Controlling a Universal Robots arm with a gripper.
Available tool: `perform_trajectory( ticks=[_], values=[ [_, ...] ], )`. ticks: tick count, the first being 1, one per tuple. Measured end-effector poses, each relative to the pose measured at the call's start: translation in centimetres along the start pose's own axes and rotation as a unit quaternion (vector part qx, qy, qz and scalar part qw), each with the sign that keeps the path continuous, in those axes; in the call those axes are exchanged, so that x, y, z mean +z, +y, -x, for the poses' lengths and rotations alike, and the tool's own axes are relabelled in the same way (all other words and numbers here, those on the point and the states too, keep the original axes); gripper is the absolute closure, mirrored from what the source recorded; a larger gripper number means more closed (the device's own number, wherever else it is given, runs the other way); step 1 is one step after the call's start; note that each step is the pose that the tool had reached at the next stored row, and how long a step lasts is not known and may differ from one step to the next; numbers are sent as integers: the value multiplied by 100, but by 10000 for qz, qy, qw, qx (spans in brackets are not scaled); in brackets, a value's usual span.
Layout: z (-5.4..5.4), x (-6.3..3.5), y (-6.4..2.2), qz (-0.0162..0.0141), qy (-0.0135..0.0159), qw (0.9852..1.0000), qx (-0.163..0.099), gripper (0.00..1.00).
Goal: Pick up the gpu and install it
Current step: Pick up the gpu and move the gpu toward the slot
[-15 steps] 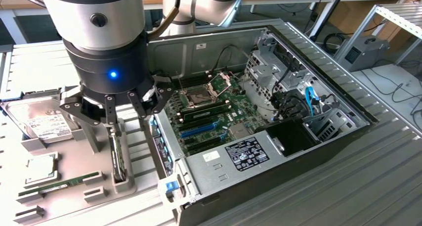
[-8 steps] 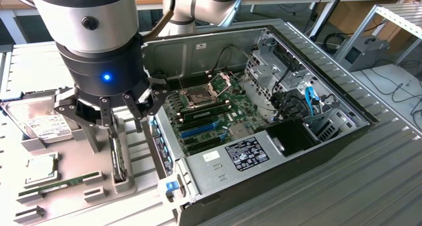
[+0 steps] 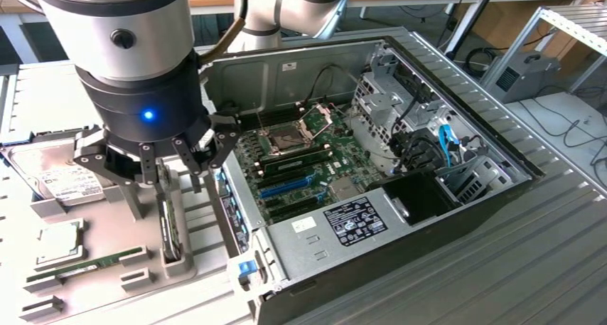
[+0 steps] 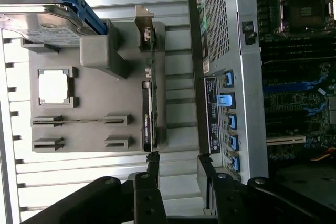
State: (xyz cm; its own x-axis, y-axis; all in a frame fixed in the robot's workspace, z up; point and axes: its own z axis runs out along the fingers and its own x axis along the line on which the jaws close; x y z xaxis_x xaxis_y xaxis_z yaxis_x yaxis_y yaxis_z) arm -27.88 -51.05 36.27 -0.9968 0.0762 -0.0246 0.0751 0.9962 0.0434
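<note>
Hovering over the grey tray [image 3: 114, 218], the gripper [image 3: 170, 176] has its fingers [image 4: 154, 166] spread wide and nothing between them. It hangs above the tray's edge nearest the case [image 3: 408, 218], clear of everything below.

The gpu [image 3: 169, 232] stands on its long edge in a slot along that same tray edge, upright and still seated, with no finger touching it. In the wrist view the gpu [image 4: 147, 114] runs lengthwise away from the gripper [image 4: 178, 169]. One fingertip sits just short of its near end and roughly in line with it, while the other finger is off toward the case wall [image 4: 226, 51]. The card's metal bracket [image 4: 142, 24] is at its far end, beside the drive.

A hard drive [image 3: 52, 172] lies propped at the tray's far corner, its white label up. A cpu [image 3: 59, 241] rests flat in a square pocket near the tray's middle. A ram stick [image 3: 85, 264] stands in a narrow slot between two small blocks, closer to the tray's near end.

The case lies on its side just beside the tray with its panel off. The motherboard [image 3: 303, 154] is exposed, with blue and black card slots [image 3: 284, 186] on the side toward the tray.
</note>
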Motion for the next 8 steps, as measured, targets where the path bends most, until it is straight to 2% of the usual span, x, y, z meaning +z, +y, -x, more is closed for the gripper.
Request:
perform_trajectory(
  ticks=[8],
  values=[
    [-15,6,-1,-3,0,10000,0,58]
  ],
)
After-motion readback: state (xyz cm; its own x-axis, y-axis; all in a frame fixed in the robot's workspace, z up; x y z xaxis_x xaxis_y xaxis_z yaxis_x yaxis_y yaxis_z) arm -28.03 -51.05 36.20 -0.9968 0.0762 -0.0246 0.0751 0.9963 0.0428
